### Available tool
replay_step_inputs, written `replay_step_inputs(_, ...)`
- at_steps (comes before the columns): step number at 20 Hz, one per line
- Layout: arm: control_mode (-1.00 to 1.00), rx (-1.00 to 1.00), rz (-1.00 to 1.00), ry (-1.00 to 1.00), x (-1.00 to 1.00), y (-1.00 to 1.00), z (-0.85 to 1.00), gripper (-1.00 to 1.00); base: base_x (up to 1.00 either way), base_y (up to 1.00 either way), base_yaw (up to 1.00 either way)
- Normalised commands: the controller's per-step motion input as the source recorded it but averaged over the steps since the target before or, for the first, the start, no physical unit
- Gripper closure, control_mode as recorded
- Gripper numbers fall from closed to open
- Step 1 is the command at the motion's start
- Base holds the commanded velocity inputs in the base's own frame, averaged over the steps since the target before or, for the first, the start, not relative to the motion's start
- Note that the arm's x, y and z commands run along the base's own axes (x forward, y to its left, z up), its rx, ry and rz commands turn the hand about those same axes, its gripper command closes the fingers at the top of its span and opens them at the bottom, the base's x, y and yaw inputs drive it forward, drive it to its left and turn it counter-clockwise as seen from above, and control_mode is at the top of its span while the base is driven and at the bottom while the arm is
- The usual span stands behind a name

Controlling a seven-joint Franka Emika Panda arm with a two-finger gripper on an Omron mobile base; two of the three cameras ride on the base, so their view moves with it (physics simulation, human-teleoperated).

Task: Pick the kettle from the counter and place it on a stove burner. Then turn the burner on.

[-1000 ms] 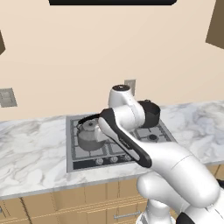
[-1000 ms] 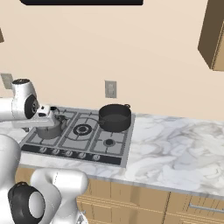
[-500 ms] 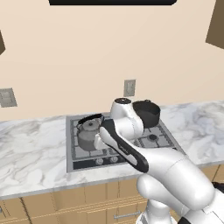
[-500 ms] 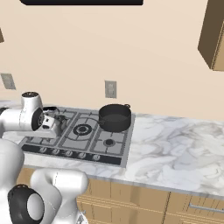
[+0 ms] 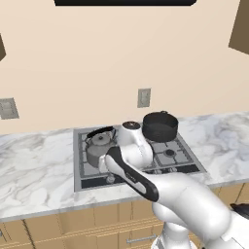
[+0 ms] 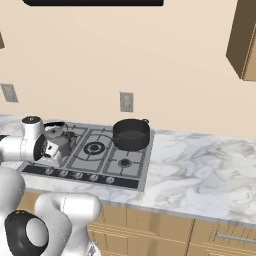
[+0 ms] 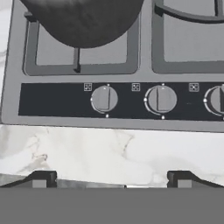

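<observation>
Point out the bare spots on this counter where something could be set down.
Free: the marbled counter right of the cooktop, and the stretch left of it. The front right burner is bare too. Crowded: the cooktop's left side, with the kettle and the arm, and the back right, under the black pot.

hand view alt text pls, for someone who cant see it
Looking down at the front of a steel cooktop: the rounded grey kettle sits on a grate at the top, above a black control strip with three round knobs. White marbled counter lies below, and the open gripper shows its two dark fingertips at the bottom.
</observation>
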Motion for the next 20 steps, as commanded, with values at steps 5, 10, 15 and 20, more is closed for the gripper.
replay_step_inputs(5, -1.0, -0.06, -0.13, 0.0, 0.31, 0.09, -0.1, -1.0, 0.0, 0.0, 0.0)
replay_step_inputs(10, -1.0, -0.03, -0.08, 0.01, 0.35, 0.14, -0.2, -1.0, 0.0, 0.0, 0.0)
replay_step_inputs(15, -1.0, 0.0, -0.04, 0.05, 0.27, 0.21, -0.29, -1.0, 0.0, 0.0, 0.0)
replay_step_inputs(20, -1.0, -0.03, 0.0, 0.04, 0.12, 0.07, -0.21, -1.0, 0.0, 0.0, 0.0)
